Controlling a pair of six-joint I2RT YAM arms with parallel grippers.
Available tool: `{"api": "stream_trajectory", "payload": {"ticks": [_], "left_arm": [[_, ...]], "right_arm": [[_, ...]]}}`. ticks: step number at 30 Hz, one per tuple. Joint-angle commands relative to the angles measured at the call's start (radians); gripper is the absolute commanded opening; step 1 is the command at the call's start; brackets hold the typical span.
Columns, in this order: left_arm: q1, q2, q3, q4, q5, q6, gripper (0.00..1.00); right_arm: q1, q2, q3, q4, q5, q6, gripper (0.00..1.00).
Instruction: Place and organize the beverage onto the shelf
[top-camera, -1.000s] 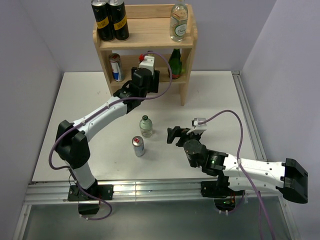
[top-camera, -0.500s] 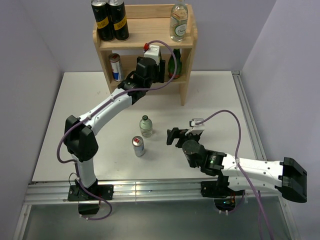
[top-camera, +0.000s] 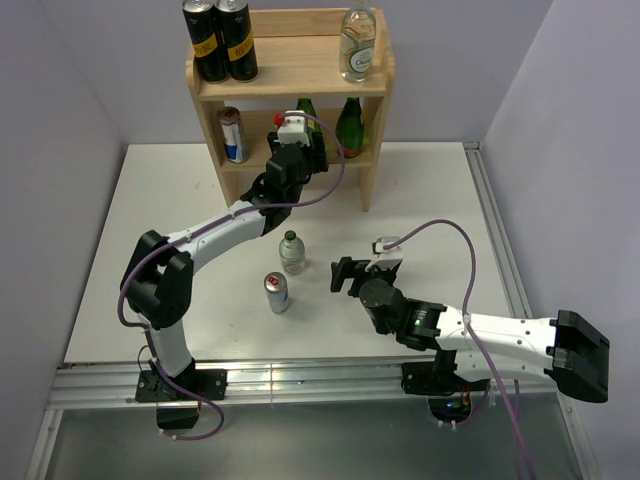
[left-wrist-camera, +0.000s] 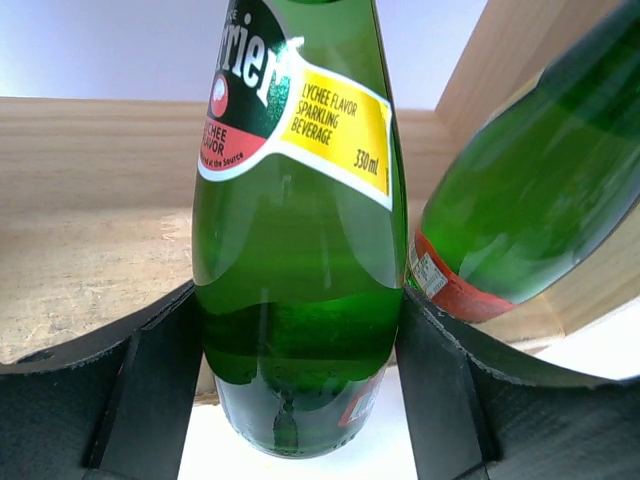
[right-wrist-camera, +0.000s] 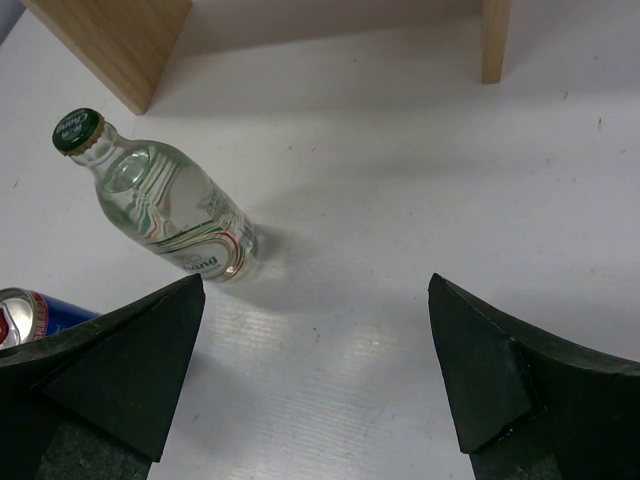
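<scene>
Left wrist view shows the left gripper (left-wrist-camera: 297, 400) clamped on the green bottle (left-wrist-camera: 300, 250) at frame centre, its long axis vertical, at the front edge of the shelf (left-wrist-camera: 90, 170) behind it, with a second bottle (left-wrist-camera: 530, 200) close at right.

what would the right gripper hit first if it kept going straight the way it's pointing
Probably the bare table: the right gripper tilts down, and the clear bottle stands left of its line.

White arms (top-camera: 215, 232), black joints (top-camera: 160, 290), purple cables (top-camera: 441, 226)
</scene>
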Motion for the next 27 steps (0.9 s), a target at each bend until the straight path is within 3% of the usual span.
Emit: {"api": "stream_trajectory", "payload": {"ticks": [1,13,27], "left_arm": [[-0.010,-0.023,-0.047,0.164,-0.039,-0.026,0.00],[-0.062,0.012,-0.166,0.261,-0.059,-0.023,0.00],[-0.113,0.083,-0.173,0.232,-0.073,0.008,0.00]], "right_arm": [[-0.007,0.019,0.001,0.039,0.005,-0.002,1.00],[-0.007,0.041,0.004,0.033,0.004,0.004,1.00],[-0.007,0.027,-0.002,0.035,0.008,0.004,1.00]]}}
